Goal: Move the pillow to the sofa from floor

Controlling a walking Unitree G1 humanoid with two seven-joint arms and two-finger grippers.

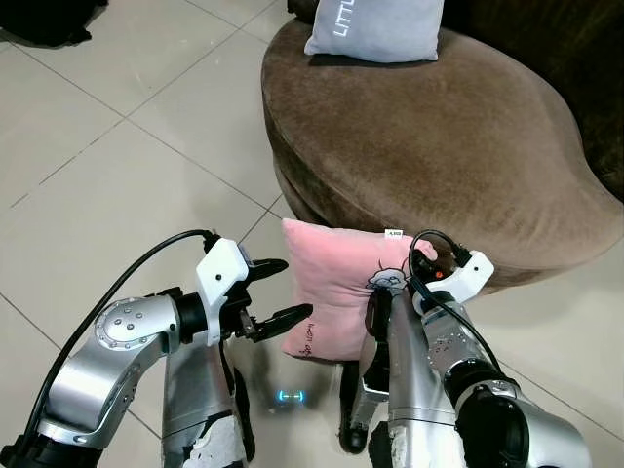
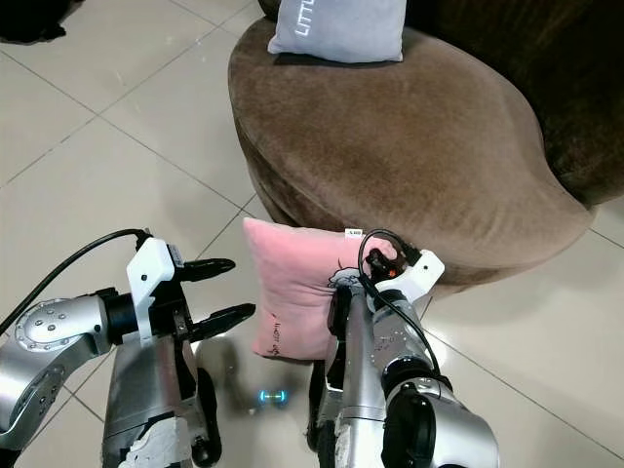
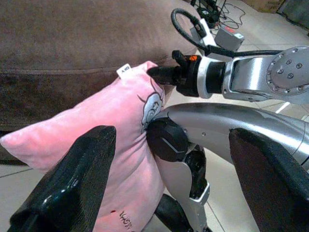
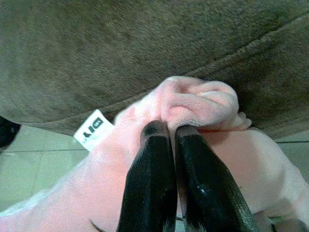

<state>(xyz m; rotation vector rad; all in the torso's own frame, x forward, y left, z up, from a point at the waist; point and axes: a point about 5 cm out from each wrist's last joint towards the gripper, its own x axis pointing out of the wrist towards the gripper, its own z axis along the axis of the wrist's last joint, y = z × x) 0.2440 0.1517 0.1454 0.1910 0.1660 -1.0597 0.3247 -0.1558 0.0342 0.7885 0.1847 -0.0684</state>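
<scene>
We can't read the small white tag on the pink pillow, it's blurred. Our right arm covers the pillow's right side and most of its cartoon print. The grey cushion is cut off at the top edge, lettering incomplete.

Brown sofa seat mostly bare; grey cushion blocks far edge. Pink pillow vs sofa front edge. Tile floor open on robot's L.

Bright, even indoor light; sharp head views, wrist close-ups slightly soft.
</scene>
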